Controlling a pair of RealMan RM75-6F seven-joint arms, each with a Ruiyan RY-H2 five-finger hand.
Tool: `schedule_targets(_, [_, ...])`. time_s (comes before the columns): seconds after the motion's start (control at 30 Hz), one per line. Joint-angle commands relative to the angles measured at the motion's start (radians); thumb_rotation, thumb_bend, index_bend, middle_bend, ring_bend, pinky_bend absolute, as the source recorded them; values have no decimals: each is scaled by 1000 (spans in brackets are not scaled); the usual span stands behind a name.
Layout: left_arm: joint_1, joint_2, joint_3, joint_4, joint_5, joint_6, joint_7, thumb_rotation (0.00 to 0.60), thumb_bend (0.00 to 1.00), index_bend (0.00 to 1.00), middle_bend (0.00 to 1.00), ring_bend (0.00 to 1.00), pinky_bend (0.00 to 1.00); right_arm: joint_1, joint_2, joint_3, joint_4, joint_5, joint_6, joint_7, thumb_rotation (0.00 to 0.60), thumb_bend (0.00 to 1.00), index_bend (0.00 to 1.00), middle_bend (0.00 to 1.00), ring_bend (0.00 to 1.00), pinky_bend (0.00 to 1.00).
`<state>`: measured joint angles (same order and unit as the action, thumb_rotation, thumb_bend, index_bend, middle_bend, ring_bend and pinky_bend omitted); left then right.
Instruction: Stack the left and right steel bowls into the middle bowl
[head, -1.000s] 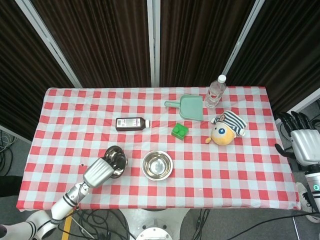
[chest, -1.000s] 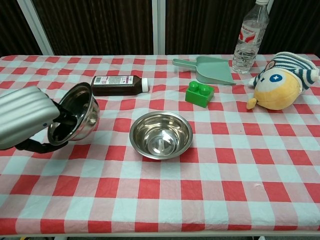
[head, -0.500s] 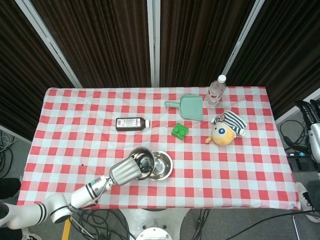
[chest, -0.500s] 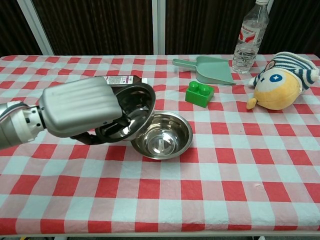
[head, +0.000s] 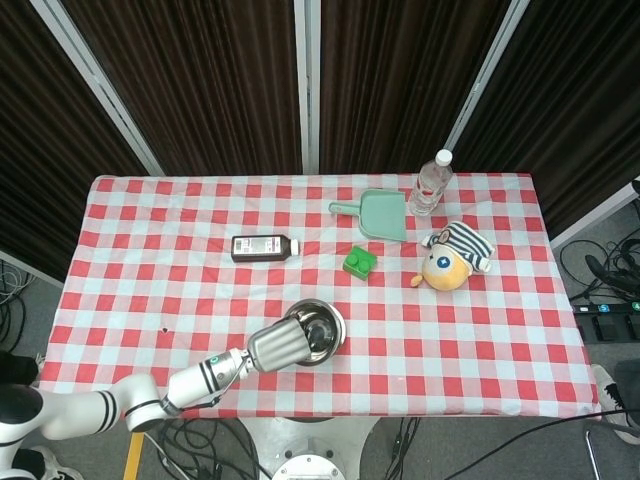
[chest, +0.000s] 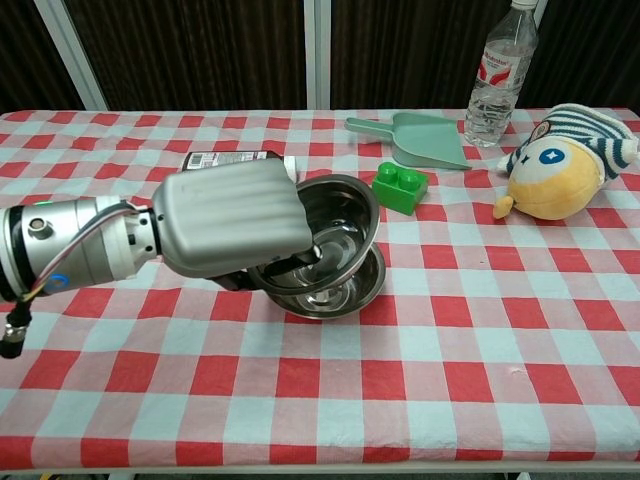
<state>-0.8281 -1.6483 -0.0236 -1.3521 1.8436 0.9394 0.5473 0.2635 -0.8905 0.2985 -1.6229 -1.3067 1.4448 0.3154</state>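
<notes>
Over the middle steel bowl (chest: 345, 290), left hand (chest: 232, 222) gripping the left steel bowl (chest: 330, 225) by its rim, tilted, half nested. Looks like mid-placement; next probably needs levelling, lowering, then letting go. Right hand nowhere visible, no right-side bowl spotted either.

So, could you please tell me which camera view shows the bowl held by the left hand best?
The chest view. There the held steel bowl shows its rim and inside, tilted over the middle bowl, with the left hand gripping its near side. In the head view it is small and largely covered by the hand.
</notes>
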Motion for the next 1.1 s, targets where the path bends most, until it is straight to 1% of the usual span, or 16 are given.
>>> schedule_targets(0.03, [-19,-19,3,31,0,-15,-4,600,372,728,762,753,795,-3,-4,9,4,2,9,14,600,101,91,127,9,22])
schedule_targets(0.23, [-39,-42,15,86,1,-17,-16,600,372,728,762,753,795,-9,-3,14,13,2,9,33,600,96,91,127,9,21])
schedule_targets(0.33, [-41,-50,24,104,6,-3,-20,600,369,723,749,751,794,-9,-6,14,20,1,4,42,600,91,91,126,9,21])
schedule_targets(0.5, [-48,-55,35,124,21,34,-50,600,344,663,707,734,791,-7,-14,13,32,1,-9,48,600,90,91,125,9,21])
schedule_targets(0.63, [-56,-52,41,131,35,62,-78,600,301,602,664,716,787,-8,-15,15,36,-1,-11,55,600,86,91,125,9,21])
schedule_targets(0.83, [-62,-46,43,138,33,85,-104,600,262,573,626,697,780,-15,-11,14,34,-7,-7,62,600,86,91,125,9,21])
schedule_targets(1.0, [-58,5,31,104,11,91,-85,600,256,565,622,694,776,-20,-2,16,28,-11,-3,66,600,85,90,125,9,21])
schedule_targets(1.1, [-49,67,31,44,-24,56,-41,600,256,563,617,691,769,-24,0,16,22,-19,5,69,600,85,91,125,9,21])
